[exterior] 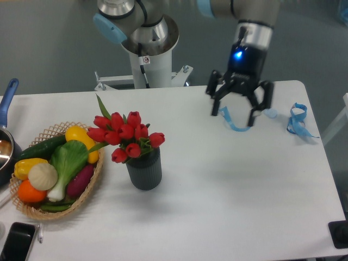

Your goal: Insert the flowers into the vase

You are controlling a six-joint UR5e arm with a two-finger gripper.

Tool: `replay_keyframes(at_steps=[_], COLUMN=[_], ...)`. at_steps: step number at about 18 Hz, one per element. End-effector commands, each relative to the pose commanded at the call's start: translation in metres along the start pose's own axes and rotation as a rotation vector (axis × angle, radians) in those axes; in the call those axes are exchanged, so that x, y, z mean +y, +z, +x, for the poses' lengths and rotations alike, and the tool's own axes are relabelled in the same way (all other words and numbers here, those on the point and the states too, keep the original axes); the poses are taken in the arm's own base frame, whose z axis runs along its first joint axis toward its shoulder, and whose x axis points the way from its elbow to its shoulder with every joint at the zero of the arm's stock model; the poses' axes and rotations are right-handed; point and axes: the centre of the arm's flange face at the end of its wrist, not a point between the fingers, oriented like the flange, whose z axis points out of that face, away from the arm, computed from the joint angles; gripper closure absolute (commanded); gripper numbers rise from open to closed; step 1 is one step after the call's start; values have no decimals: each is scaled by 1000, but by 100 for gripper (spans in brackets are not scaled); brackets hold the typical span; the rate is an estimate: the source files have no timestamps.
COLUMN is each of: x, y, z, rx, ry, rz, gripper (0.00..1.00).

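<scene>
The red tulip flowers (125, 136) stand with their stems inside the dark grey ribbed vase (144, 171), left of the table's middle. Their buds spread wider than the vase mouth, and a green leaf sticks up to the left. My gripper (234, 115) hangs open and empty well to the right, above the far right part of the table, fingers slanting forward more than down. It is clear of both the flowers and the vase.
A wicker basket (87, 193) of toy vegetables sits just left of the vase. Blue ribbons (235, 123) (297, 120) lie at the far right under and beside the gripper. A pot (6, 144) and a phone (16, 242) are at the left edge.
</scene>
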Motion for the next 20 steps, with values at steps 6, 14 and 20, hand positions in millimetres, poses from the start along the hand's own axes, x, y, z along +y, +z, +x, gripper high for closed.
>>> replay_keyframes(at_steps=[6, 14, 20], x=[-4, 36, 72], y=[-37, -51, -57], z=[-30, -57, -62], rx=[102, 245, 254], ry=[104, 301, 300], rz=[-194, -295, -312], gripper=[0, 0, 0])
